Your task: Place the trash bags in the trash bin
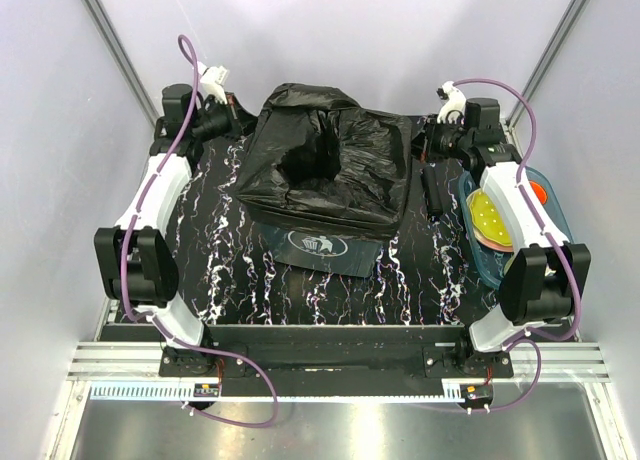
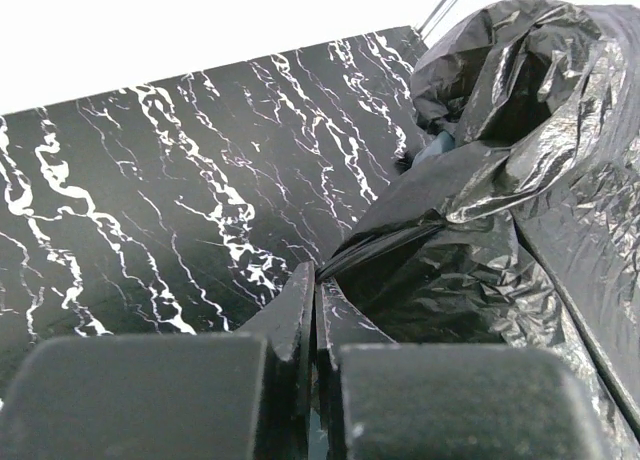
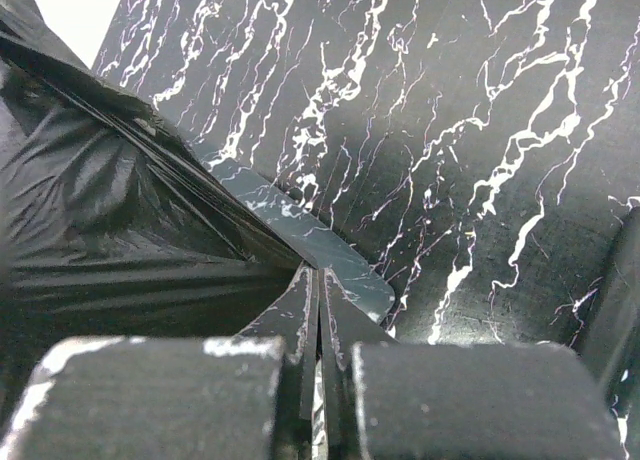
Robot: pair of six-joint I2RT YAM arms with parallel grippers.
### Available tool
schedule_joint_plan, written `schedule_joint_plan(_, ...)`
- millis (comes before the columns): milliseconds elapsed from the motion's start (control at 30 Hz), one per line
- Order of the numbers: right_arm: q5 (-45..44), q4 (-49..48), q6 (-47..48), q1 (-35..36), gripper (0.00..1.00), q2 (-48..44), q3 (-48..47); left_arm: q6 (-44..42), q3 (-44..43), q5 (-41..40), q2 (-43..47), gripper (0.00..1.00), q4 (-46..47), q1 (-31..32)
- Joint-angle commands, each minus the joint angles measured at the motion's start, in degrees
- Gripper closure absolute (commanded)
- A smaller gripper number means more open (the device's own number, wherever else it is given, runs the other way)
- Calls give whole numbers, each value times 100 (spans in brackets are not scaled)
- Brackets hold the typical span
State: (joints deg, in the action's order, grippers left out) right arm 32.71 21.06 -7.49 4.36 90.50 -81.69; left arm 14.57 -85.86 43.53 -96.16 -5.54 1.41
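The bin (image 1: 318, 245) stands in the middle of the table (image 1: 225, 270), with the black bag (image 1: 325, 165) draped over its mouth and sagging inside. The bin lies between my two pincers. The left pincer (image 2: 313, 272) is at the bag's far-left corner and the right pincer (image 3: 318, 276) at its far-right corner. Each has its fingers pressed together with a taut fold of film running into the tips, so I judge both are pinching the hem. Neither arm is nearer, and I'd pull outward and down over the rim.

The trash bags (image 1: 330, 170) are glossy black, the trash bin (image 1: 282, 242) dark green, the tabletop (image 1: 220, 250) white-veined black.
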Motion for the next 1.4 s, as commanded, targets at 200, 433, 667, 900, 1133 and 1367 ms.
schedule_joint_plan(200, -63, -23, -43, -67, 100, -15, 311, 958, -563, 261, -930, 100, -1195, -132)
schedule_joint_plan(433, -124, -76, 63, -58, 100, -15, 312, 1426, -89, 314, -923, 100, -1010, -132)
schedule_joint_plan(667, -11, -23, 151, -67, 100, -190, 654, 1304, 535, 657, -405, 100, -940, -642)
schedule_joint_plan(900, 262, 354, 247, -163, 100, -656, 673, 1478, 878, 1236, 236, 89, -826, -1318)
schedule_joint_plan(1133, 833, 1628, -129, -804, 16, -736, -127, 1663, 1326, 2106, 1168, 30, -1063, -2196)
schedule_joint_plan(1367, 2728, 2202, -1225, -1350, 13, -1016, 414, 1795, 2380, 2546, 1872, 16, -1125, -2207)
